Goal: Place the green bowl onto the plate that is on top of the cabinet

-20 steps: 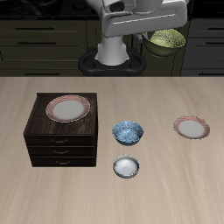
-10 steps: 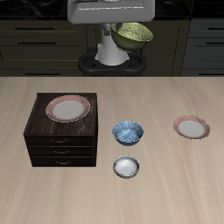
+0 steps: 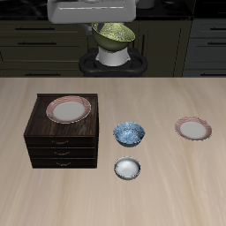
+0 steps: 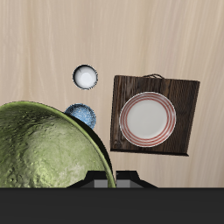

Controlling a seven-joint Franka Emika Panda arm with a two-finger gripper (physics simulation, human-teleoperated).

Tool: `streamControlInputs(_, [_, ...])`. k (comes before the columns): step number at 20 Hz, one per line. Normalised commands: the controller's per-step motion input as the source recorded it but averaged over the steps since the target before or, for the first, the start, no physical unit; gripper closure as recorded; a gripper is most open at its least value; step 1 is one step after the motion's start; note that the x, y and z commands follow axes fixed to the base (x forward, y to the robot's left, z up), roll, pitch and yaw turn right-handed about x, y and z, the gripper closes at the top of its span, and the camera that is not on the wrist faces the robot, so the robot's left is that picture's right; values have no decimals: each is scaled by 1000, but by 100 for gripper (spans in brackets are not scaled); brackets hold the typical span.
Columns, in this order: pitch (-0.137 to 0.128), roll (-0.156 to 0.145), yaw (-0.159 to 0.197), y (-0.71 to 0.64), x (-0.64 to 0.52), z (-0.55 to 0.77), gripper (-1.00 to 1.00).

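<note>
While the green bowl (image 3: pixel 115 34) hangs high above the table's back edge, carried tilted under the gripper (image 3: pixel 104 24), the step in hand reads as the transfer toward the cabinet (image 3: pixel 62 141). Fingers: hidden in the exterior view, but the wrist view shows them at the bottom, closed on the bowl's rim. Destination: the plate (image 3: pixel 68 109), pink-rimmed, centred on the cabinet top, bare; the wrist view shows it unobstructed (image 4: pixel 147 120). Other items: blue patterned bowl (image 3: pixel 129 133) and small white bowl (image 3: pixel 127 168) near the cabinet's side; second pink-rimmed plate (image 3: pixel 193 129) well apart, not the target. Handling advice: keep height until over the cabinet, level the bowl, centre it on the plate's white middle, then descend slowly before release.
</note>
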Motion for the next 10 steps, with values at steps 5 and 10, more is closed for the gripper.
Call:
streamControlInputs(5, [3, 19, -14, -313, -35, 40, 100])
streamControlInputs(10, [-5, 9, 38, -380, 4, 5, 100])
